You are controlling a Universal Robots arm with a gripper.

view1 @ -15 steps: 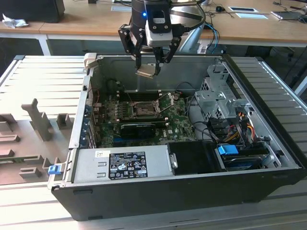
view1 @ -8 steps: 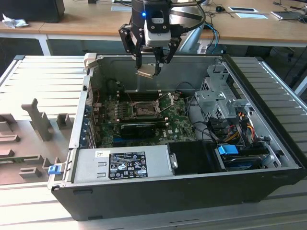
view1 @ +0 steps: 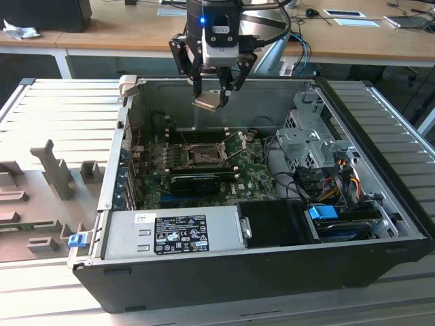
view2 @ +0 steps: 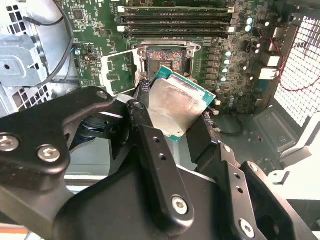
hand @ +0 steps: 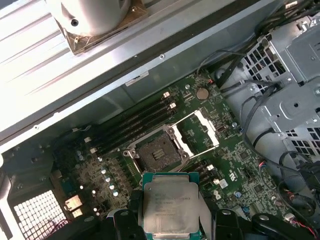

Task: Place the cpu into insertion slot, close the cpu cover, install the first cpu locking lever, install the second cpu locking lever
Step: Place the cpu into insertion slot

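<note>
In the exterior view, the black tool [view1: 212, 96] is clamped on the flat silver-faced square cpu [view1: 209, 103] above the dark silver-rimmed insertion slot [view1: 202, 155]; level, squared alignment is advised.

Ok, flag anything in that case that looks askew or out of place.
Only the cpu stands out: it sits tilted in the hand, held above the case, not level with the empty insertion slot. The cpu cover stands swung open, beside the slot. No damage visible.
</note>
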